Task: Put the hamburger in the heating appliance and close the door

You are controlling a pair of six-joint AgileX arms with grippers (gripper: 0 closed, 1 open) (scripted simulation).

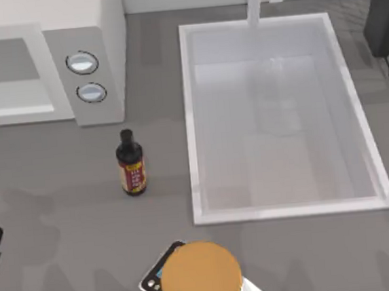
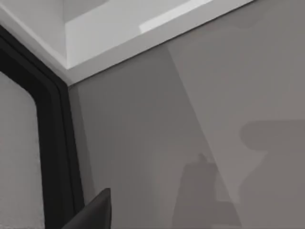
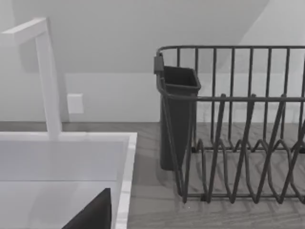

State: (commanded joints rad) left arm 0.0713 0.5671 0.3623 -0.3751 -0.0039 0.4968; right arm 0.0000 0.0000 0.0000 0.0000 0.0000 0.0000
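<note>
I cannot tell where the hamburger lies. The heating appliance (image 1: 44, 60) stands at ten o'clock on the desk (image 1: 65, 225), its grey cavity facing out and bare as far as it is seen. The dark-framed panel (image 2: 28, 143) by the left hand (image 2: 93, 213) may be the door swung wide, so I judge that loading and closing are both still to do.

A sauce bottle (image 1: 131, 163) stands at five o'clock from the knobs (image 1: 86, 76). The sink (image 1: 288, 209) lies at two o'clock, and a big flat disc (image 1: 202, 275) at six.

The right hand (image 3: 93, 212) hangs by the sink's rim, facing a dish rack (image 3: 238, 124). Whether either hand is apart or together, I cannot tell.
</note>
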